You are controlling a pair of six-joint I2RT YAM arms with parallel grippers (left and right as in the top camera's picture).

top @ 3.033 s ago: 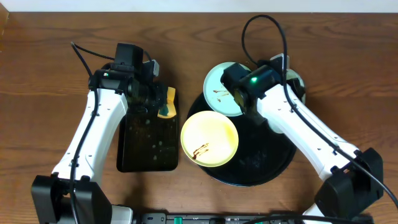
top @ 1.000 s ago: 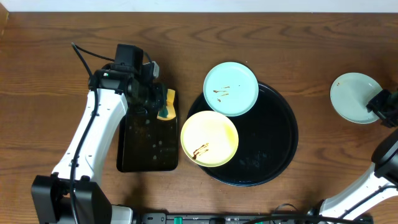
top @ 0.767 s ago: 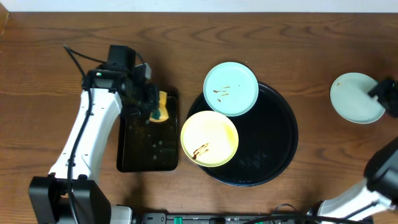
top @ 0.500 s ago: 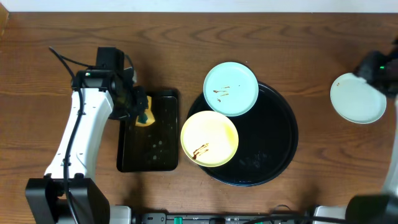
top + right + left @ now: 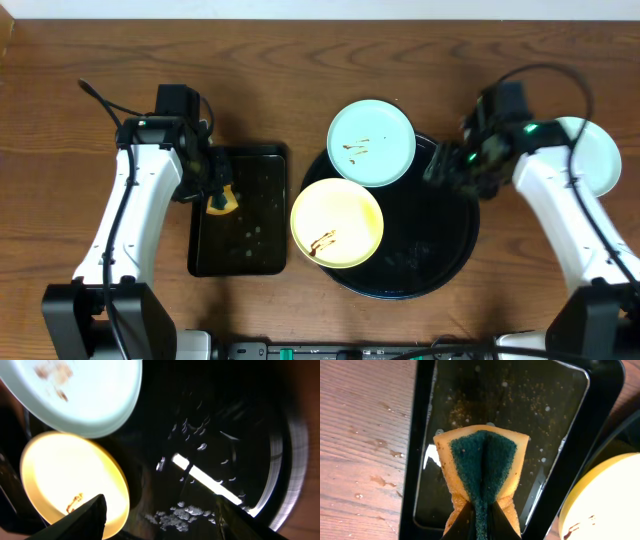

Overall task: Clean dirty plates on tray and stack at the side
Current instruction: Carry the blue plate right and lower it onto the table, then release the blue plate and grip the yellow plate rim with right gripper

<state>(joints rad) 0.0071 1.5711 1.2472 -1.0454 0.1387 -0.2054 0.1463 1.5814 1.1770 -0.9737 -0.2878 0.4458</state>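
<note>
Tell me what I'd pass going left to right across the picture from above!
First the rectangular black tray, with the left gripper holding a sponge over it → yellow plate → right gripper, open → mint plate far out at the side.

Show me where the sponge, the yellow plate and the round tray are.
sponge (image 5: 482,457), left wrist view, middle of its green scouring face.
yellow plate (image 5: 337,215), overhead view, clean middle of the plate.
round tray (image 5: 430,240), overhead view, bare black floor right of the plates.
</note>
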